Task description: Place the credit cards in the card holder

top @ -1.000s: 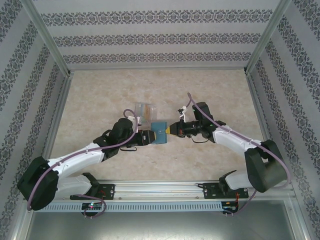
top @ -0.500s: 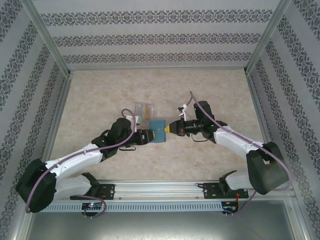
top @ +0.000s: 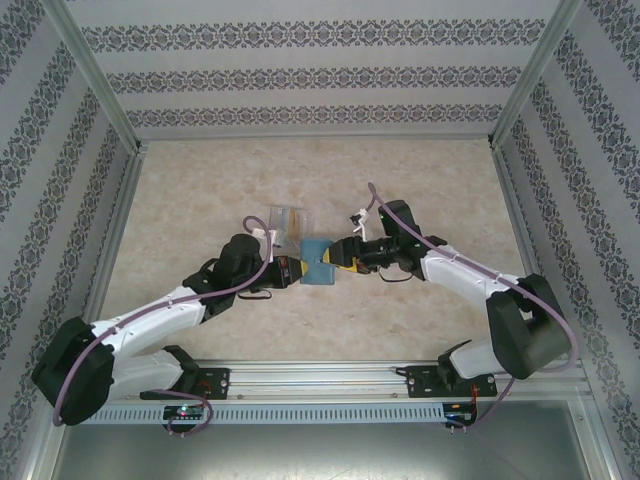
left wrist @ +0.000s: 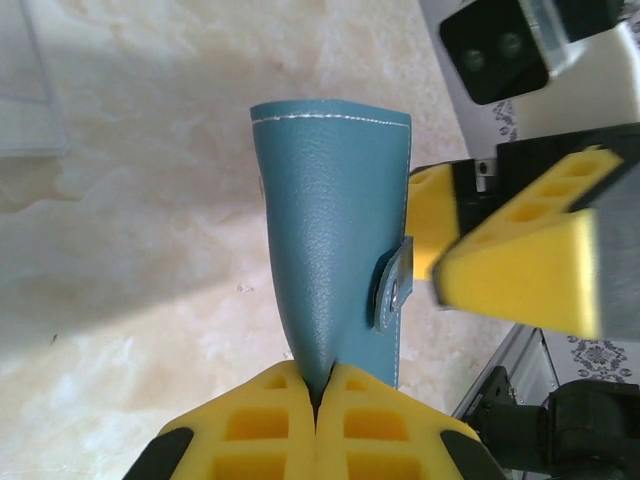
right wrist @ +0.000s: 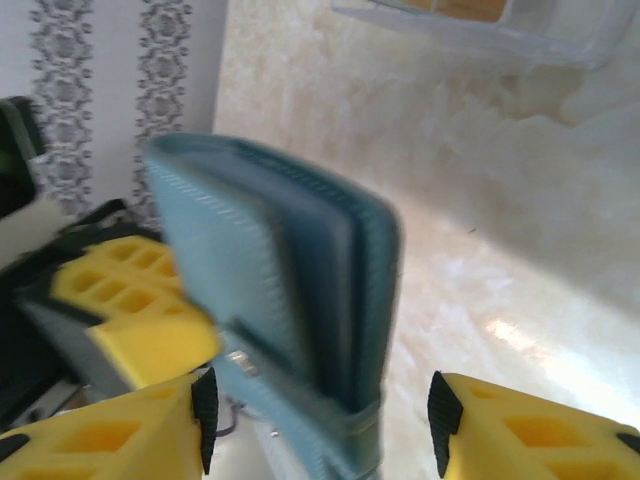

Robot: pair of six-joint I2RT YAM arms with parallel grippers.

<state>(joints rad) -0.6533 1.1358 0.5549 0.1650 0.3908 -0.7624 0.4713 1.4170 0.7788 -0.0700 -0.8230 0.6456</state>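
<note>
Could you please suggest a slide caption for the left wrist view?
Left gripper pinches the teal card holder; right gripper open beside it.

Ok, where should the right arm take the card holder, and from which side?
Grip the card holder along the edge with the snap tab, coming from the right, facing the left gripper, which is shut on the other end. That thin edge lies between the open jaws of the right gripper, so closing across its thickness should probably hold.

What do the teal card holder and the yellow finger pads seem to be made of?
Card holder: grained, matte teal, pale edge stitching, snap tab; likely leather or faux leather. Pads of the left gripper: matte yellow with moulded square pockets; probably rubber or printed plastic.
</note>
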